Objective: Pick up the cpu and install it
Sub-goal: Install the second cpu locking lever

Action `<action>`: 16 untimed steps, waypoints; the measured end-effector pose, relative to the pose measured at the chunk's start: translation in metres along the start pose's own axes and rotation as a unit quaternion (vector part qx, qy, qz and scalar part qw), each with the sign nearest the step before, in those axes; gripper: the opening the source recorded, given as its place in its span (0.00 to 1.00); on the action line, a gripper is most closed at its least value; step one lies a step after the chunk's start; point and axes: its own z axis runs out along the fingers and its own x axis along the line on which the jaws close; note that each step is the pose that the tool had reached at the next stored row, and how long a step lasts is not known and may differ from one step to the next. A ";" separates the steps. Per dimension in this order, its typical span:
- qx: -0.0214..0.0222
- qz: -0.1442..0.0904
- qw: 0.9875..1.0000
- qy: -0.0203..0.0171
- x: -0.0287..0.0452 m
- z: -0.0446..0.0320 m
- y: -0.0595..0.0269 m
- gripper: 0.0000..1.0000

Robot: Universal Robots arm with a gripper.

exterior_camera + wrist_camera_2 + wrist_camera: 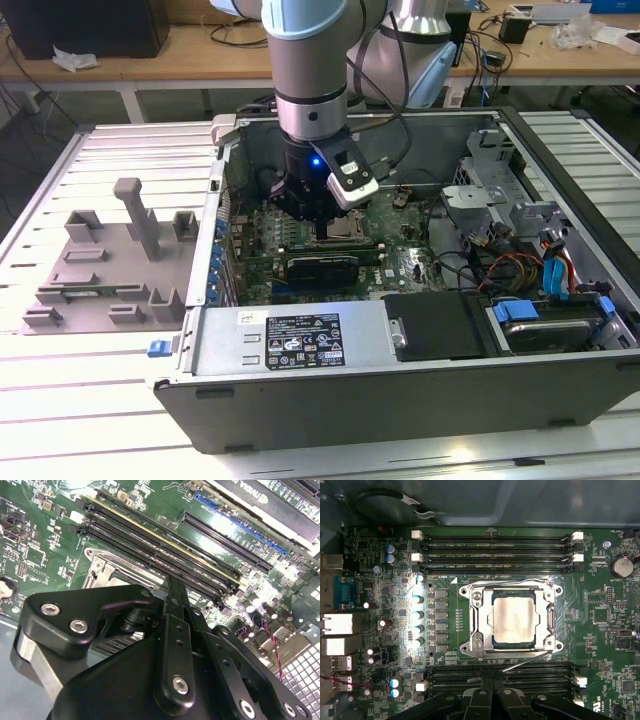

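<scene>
The cpu [514, 621] lies flat in the socket [476, 622] at the middle of the green motherboard [445, 605], its silver top showing inside the metal retention frame in the first wrist view, with a thin lever wire crossing the frame's edge on the side nearest the gripper [492, 700]. Rows of long black memory slots [495, 545] run along two opposite sides of the socket. In that view the gripper's black fingers stand pressed together over the memory slots just beside the socket, with nothing between them, apart from the cpu. The second wrist view shows the gripper [175, 592] from behind its black linkage, the tip narrowing to a single closed point above the slots and next to the corner of the socket frame [107, 567]. In the exterior view the arm [310, 70] reaches straight down into the open computer case [400, 400], which lies on its side on the slatted metal counter [90, 400], and the gripper [322, 232] hangs just above the board near the socket. A long black card [322, 268] sits in the board just beside it. A grey plastic fixture [110, 270] with raised blocks rests on the counter at the exterior view's left, well apart from the case
</scene>
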 end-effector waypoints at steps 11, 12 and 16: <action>0.000 0.000 1.000 0.000 0.0006 0.0020 0.0000 0.11; 0.000 0.000 1.000 -0.001 0.0010 0.0025 0.0001 0.11; 0.000 0.000 1.000 -0.001 0.0021 0.0044 -0.0001 0.11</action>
